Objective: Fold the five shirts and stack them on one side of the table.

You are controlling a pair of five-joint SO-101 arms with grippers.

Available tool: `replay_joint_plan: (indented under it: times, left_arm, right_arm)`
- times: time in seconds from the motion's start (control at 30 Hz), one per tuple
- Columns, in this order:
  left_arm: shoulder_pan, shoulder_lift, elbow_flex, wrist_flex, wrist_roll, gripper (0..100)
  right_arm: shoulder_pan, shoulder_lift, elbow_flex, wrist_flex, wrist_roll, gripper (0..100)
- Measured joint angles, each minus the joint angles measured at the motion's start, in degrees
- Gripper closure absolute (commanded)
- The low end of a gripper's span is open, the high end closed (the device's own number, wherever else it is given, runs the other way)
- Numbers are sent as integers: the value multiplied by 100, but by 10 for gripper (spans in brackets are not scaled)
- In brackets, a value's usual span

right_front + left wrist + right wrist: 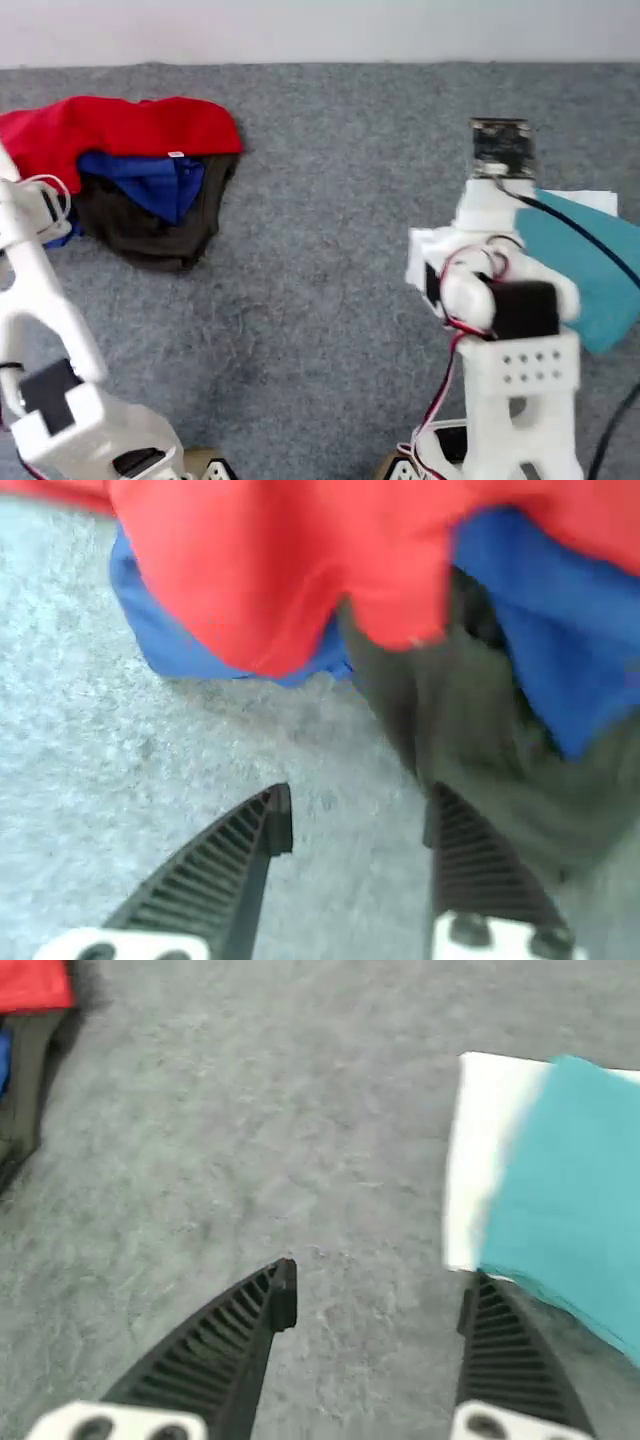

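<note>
Heap: red shirt [120, 125], blue shirt [150, 180], dark shirt [150, 235], upper left, cut by frame edge | Stack: teal shirt [590, 260] over white shirt [590, 200], right edge, partly hidden by right arm | Grey counter [330, 250] stretches between them | Left end effector [360, 805] fingers spread at heap's edge | Right end effector [382, 1280] fingers spread beside stack

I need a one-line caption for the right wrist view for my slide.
Open right tool above the grey felt table, beside a teal cloth shirt lying on a white cloth shirt.

You have a red shirt [120, 130] heaped over a blue shirt [150, 185] and a dark shirt [150, 238] at the table's [330, 220] far left. At the right, a teal shirt [590, 275] lies on a white shirt [597, 202], beside the right arm [520, 370].
</note>
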Motion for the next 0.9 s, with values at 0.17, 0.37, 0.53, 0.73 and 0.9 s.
replay_joint_plan:
  times: [0.17,0.37,0.53,0.73,0.9]
  left_arm:
    - [-624,598,-809,-229,466,739]
    - [-607,1547,-897,-1029,475,944]
    - [-325,1591,-1363,-1002,501,990]
    - [-9,1459,-2277,0,501,989]
    - [35,1266,-2479,202,501,904]
  right_arm:
    - [-237,413,0,-475,-88,763]
    - [-237,800,0,-1064,-105,763]
    - [-229,1011,0,-1099,-105,763]
    - [-237,1011,0,-1099,-105,763]
    - [-237,1029,0,-1099,-105,764]
